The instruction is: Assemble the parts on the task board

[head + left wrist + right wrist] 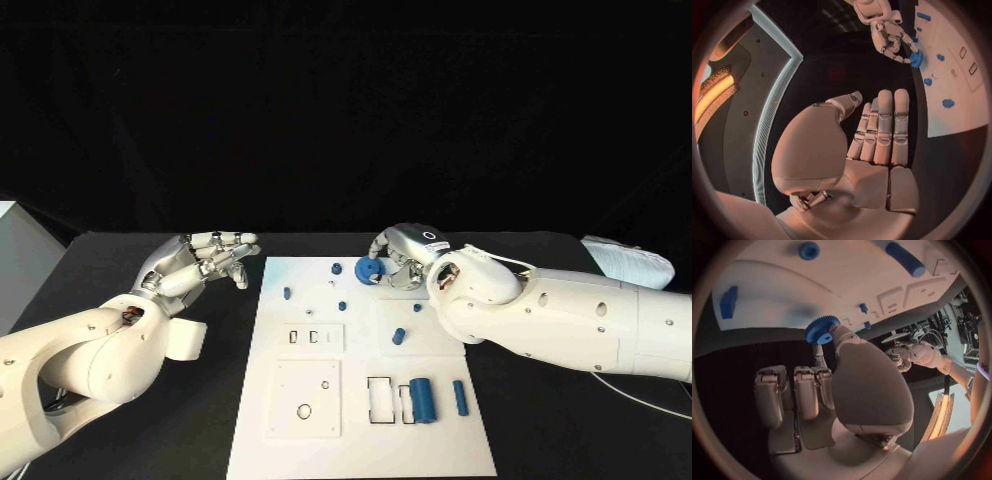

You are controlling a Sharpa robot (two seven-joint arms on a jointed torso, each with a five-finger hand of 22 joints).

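Note:
The white task board (361, 440) lies mid-table. My right hand (408, 252) hovers over the board's far edge and pinches a blue toothed gear (369, 270) between thumb and finger. The right wrist view shows that gear (821, 329) at the tips of my right hand (854, 380), just off the board's (786, 285) edge. My left hand (211, 256) floats left of the board with partly bent fingers, holding nothing; its flat palm (876, 135) shows in the left wrist view, with the gear (916, 59) beyond. A thick blue cylinder (423, 399) and a thin blue pin (460, 397) lie near the board's front.
Several small blue pegs (287, 293) stand across the board's far half. Two raised white plates (306, 398) with slots sit on its left side. A white bundle (627, 260) lies at the table's right, and a pale box (18, 250) stands at the left edge.

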